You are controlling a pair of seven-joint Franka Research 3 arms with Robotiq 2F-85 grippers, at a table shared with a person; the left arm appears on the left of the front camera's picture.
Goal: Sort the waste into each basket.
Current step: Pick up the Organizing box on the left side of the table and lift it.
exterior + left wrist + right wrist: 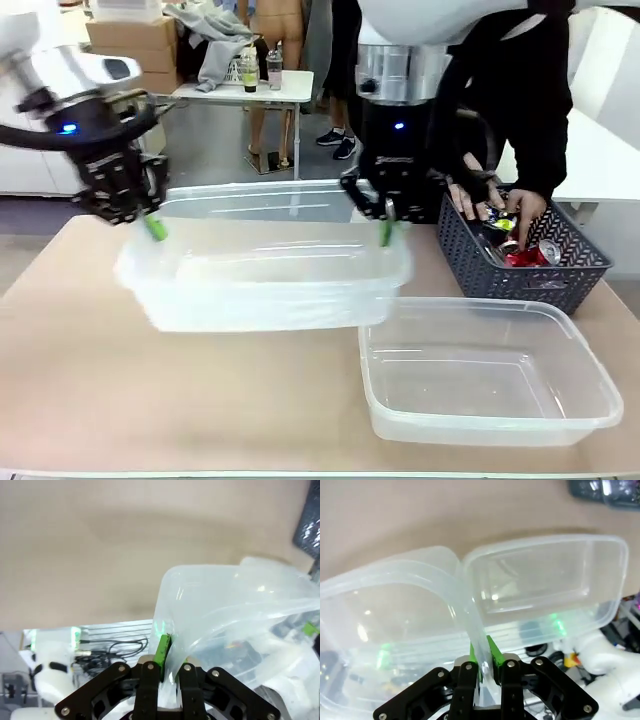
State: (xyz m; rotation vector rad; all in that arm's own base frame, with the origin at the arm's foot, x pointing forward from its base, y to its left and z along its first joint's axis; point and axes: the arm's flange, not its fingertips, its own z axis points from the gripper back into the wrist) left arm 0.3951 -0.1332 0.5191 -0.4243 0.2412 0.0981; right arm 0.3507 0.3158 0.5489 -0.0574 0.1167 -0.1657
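One basket (pixel 260 285) is a large rectangular tub of clear plastic with rounded corners and a rolled rim. It hangs between the two arms, at the left and middle of the table, and it seems raised a little from the surface. Its outline is blurred. The left gripper (pixel 153 226) is clenched on the rim at the short left end, and the right gripper (pixel 385 232) is clenched on the rim at the short right end. In both wrist views the green pads press the thin plastic wall from both sides.

The second basket (pixel 470 428), of the same kind, stands empty on the table at the front right, just beside the held one.

The waste is in a dark grey lattice basket (pixel 520 285) at the far right of the table. Crushed red cans (pixel 525 256) lie inside. A person in black sleeves has both hands in it; one hand (pixel 527 208) is over the cans.

The table (pixel 150 390) is light beige and smooth. Behind it the floor is grey. A white side table (pixel 245 92) carries bottles and grey clothing, and cardboard boxes (pixel 130 40) stand next to it.
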